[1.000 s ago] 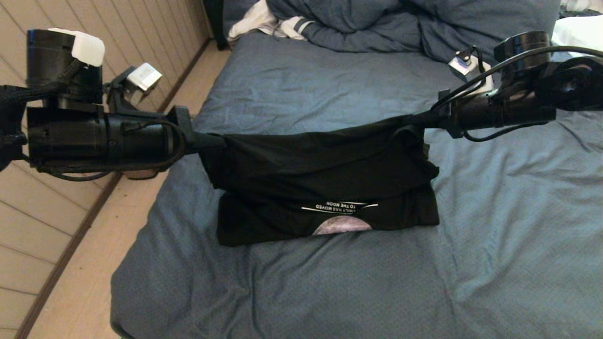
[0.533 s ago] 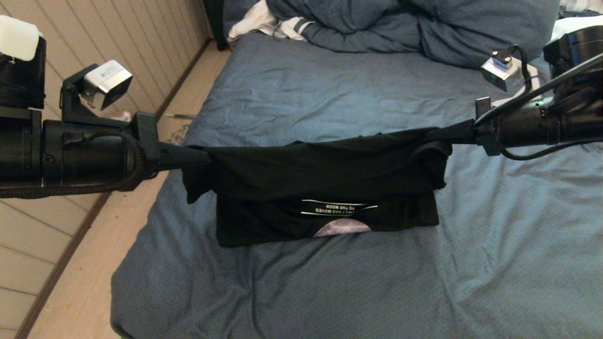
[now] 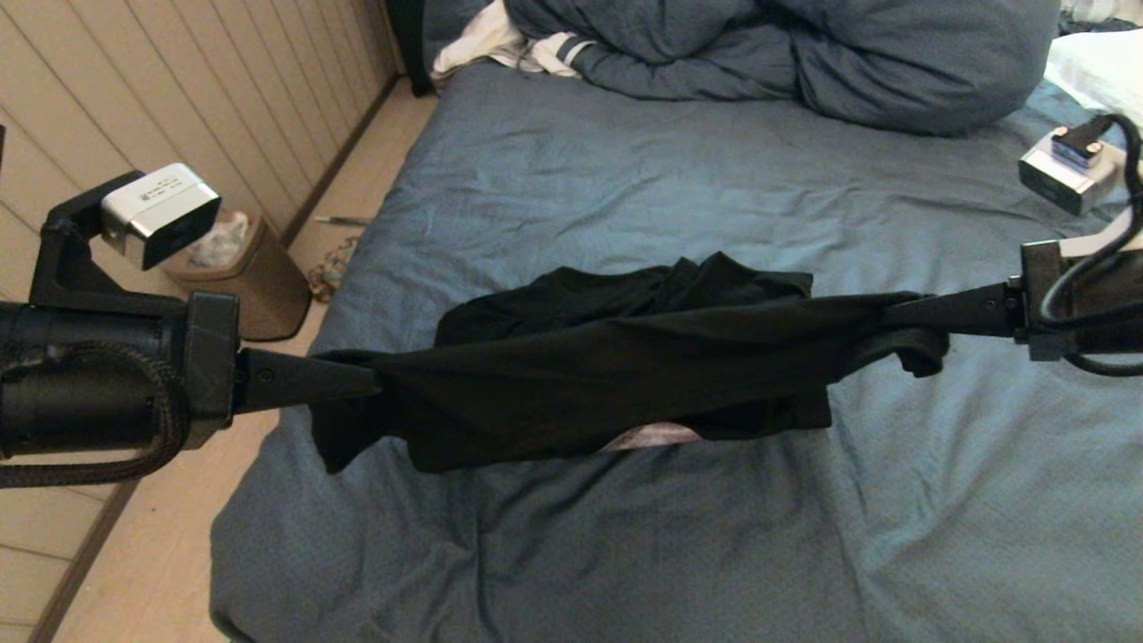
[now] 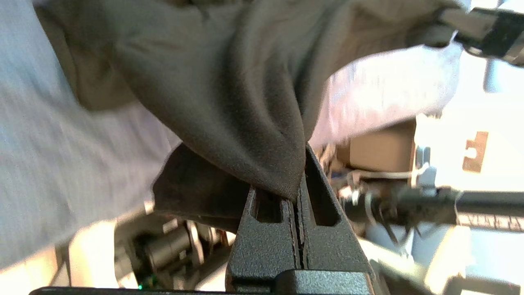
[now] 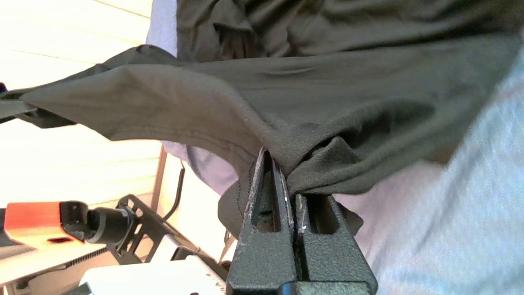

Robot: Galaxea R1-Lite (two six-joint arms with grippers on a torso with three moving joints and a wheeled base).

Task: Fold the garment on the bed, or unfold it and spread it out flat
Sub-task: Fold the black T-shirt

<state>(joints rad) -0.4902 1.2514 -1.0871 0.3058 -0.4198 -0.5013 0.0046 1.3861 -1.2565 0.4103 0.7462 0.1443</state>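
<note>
The black T-shirt (image 3: pixel 607 375) hangs stretched between my two grippers over the slate-blue bed (image 3: pixel 625 554). My left gripper (image 3: pixel 375 382) is shut on its left corner, and the cloth (image 4: pixel 245 102) bunches at the fingertips (image 4: pixel 297 192). My right gripper (image 3: pixel 893 313) is shut on the right corner, where fabric (image 5: pixel 327 102) folds around the tips (image 5: pixel 288 184). A rumpled part of the shirt lies behind the stretched band. A sliver of the pinkish moon print (image 3: pixel 647 436) shows under the lower edge. The lettering is hidden.
A bulky blue-grey duvet (image 3: pixel 786 54) and a white striped cloth (image 3: pixel 509 40) lie at the head of the bed. A white pillow (image 3: pixel 1098 62) sits far right. A brown bin (image 3: pixel 246 277) stands on the floor beside the bed's left edge.
Both grippers have moved outward and toward me, pulling the shirt's upper layer down over the lettering. The shirt is stretched wider and lower, and a rumpled part now shows behind it.
</note>
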